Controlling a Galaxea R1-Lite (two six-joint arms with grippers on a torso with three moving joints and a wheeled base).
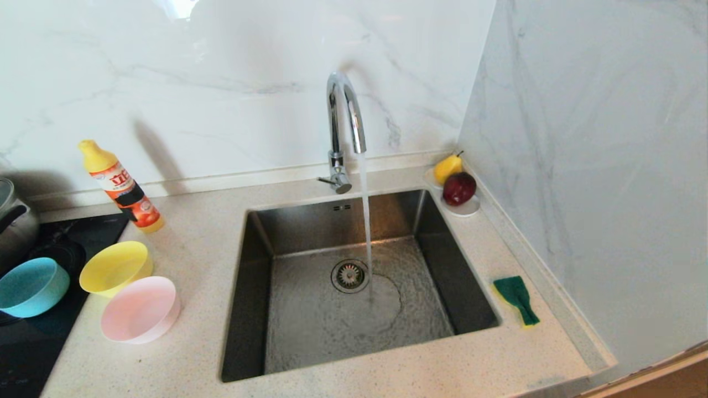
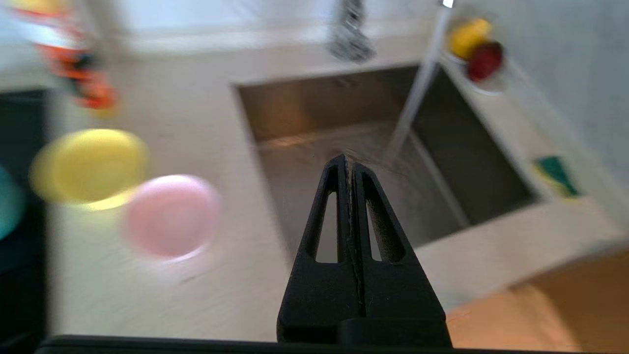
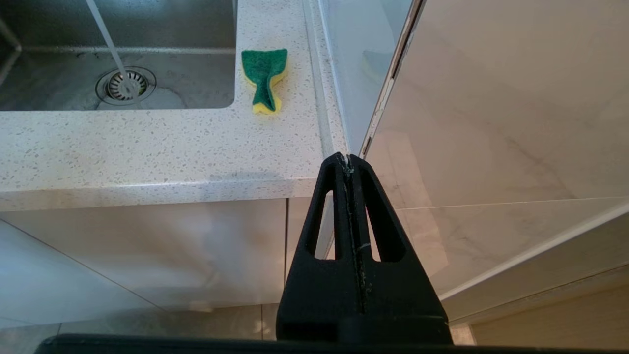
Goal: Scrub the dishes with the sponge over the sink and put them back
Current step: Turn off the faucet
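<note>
Steel sink (image 1: 265, 309) filled your head view, no arms. Wrist views showed you left gripper (image 2: 350, 161) and right gripper (image 3: 348, 160), fingers pressed together, empty.

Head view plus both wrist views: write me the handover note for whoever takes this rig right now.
Left pincer: shut, empty, above the counter's front edge by the sink.
Right pincer: shut, empty, parked low before the cabinet.
Yellow bowl, pink bowl and teal bowl sit left of the sink; sponge lies on its right rim.
Faucet running.
Done: bowls scrubbed and put back, sponge set down.
Left: turn off the faucet.
</note>
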